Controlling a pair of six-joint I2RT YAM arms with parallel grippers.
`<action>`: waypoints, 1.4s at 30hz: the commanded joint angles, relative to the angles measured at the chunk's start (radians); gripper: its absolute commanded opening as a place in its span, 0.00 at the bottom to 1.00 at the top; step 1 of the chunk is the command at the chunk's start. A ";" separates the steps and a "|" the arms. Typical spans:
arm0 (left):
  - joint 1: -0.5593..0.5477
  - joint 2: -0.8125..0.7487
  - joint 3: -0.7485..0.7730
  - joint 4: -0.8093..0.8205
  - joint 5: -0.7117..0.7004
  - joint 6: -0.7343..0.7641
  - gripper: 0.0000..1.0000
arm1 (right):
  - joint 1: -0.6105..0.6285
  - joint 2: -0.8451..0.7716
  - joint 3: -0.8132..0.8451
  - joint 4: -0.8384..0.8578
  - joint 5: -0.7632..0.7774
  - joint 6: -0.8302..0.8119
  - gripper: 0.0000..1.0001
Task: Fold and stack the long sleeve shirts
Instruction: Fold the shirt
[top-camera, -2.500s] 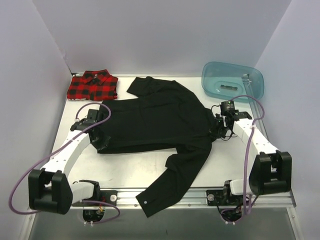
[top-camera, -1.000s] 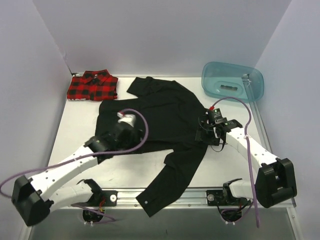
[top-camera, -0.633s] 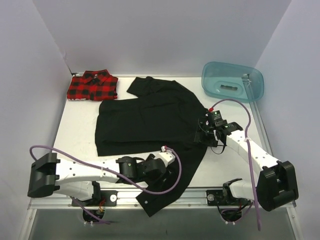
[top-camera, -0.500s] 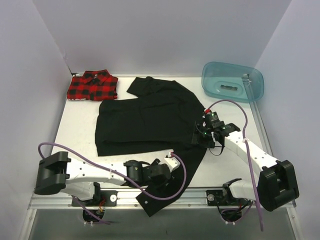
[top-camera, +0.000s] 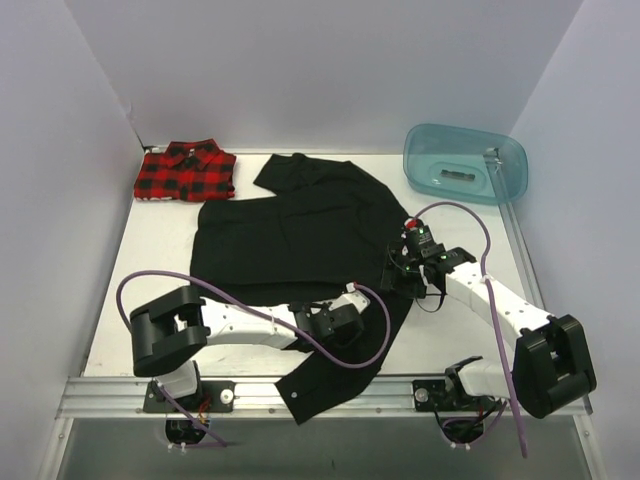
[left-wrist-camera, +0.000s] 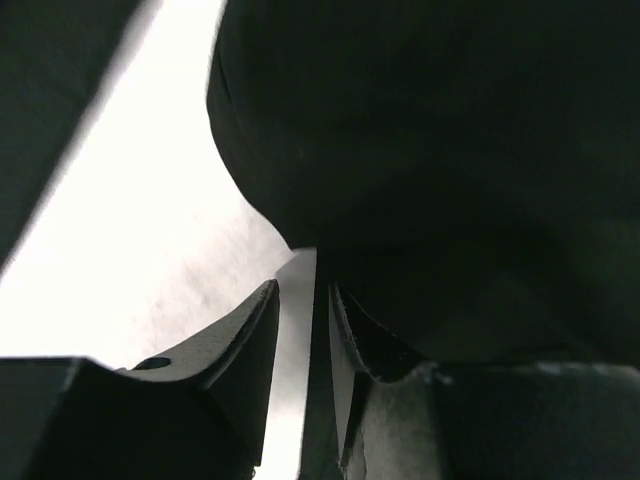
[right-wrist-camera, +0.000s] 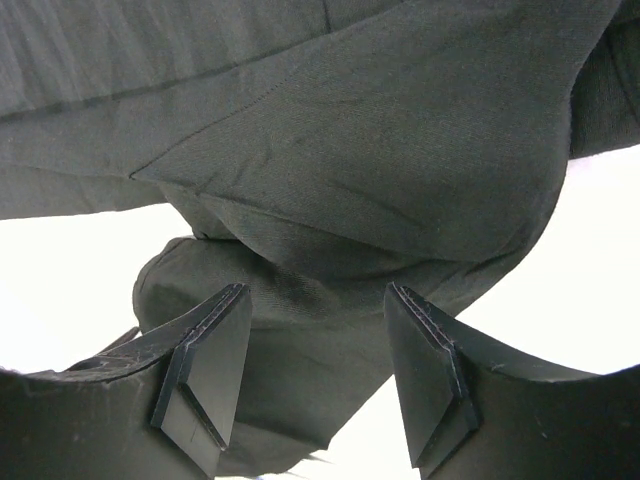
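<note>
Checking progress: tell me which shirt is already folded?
The red plaid shirt, a compact bundle at the table's far left corner; the black shirt lies spread out.

Black shirt (top-camera: 300, 235) spread across table (top-camera: 160, 270), one sleeve trailing over near edge. Plaid shirt (top-camera: 186, 172) folded, far left corner. Teal tub (top-camera: 463, 165) far right. Left gripper (top-camera: 340, 318) on sleeve; right gripper (top-camera: 400, 268) at shirt's right side.

Left gripper (top-camera: 352, 316): swung from black shirt's (top-camera: 300, 235) far-left edge to its near sleeve, jaws widened; right gripper (top-camera: 396, 272): crept inward over shirt
</note>
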 joint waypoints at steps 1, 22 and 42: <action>0.045 0.058 0.044 -0.019 -0.062 0.008 0.35 | -0.002 -0.007 -0.012 -0.007 0.018 0.008 0.56; 0.096 -0.250 0.020 -0.102 -0.073 0.192 0.83 | -0.114 -0.231 -0.063 -0.035 0.058 -0.020 0.56; 0.172 -0.397 -0.157 -0.519 0.013 -0.612 0.81 | -0.114 -0.303 -0.104 -0.056 0.032 0.002 0.56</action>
